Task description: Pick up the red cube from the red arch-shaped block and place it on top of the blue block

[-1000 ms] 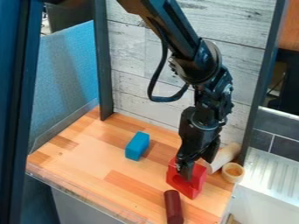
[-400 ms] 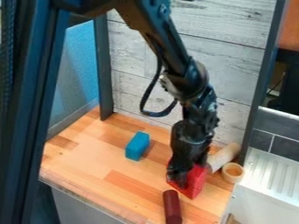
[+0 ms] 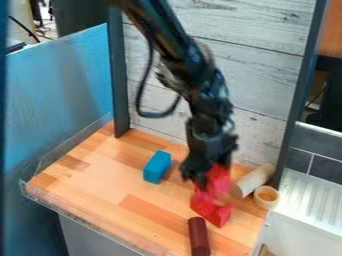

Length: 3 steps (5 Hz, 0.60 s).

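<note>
The tool (image 3: 202, 179), its grip unclear, hangs at a red block (image 3: 212, 211) near a small round cup (image 3: 266, 202), contents indistinct.

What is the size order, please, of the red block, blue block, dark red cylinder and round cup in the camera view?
1. Red block, largest
2. Blue block and dark red cylinder: too alike to rank
3. Round cup, smallest

The counter (image 3: 100, 190) looks like smooth wood, the back panel (image 3: 267, 75) rough wood, the blue block (image 3: 157, 168) matt.
</note>
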Tool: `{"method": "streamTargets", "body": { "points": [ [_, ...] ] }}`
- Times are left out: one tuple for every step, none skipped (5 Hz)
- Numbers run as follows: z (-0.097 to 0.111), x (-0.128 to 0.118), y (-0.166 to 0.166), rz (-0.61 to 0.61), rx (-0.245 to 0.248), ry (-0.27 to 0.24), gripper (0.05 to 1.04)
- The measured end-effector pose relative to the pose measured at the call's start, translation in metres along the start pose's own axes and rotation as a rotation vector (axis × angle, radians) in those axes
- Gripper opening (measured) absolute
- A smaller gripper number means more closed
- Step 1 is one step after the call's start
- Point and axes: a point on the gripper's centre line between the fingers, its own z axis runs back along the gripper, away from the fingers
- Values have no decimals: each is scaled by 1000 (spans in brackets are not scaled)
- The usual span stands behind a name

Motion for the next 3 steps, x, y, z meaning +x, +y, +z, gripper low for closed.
{"method": "streamTargets", "body": {
  "points": [
    [10, 28, 11, -63, -20, 77, 620],
    [13, 50, 16, -146, -17, 144, 620],
    [4, 61, 25, -297, 21, 163, 620]
  ]
}}
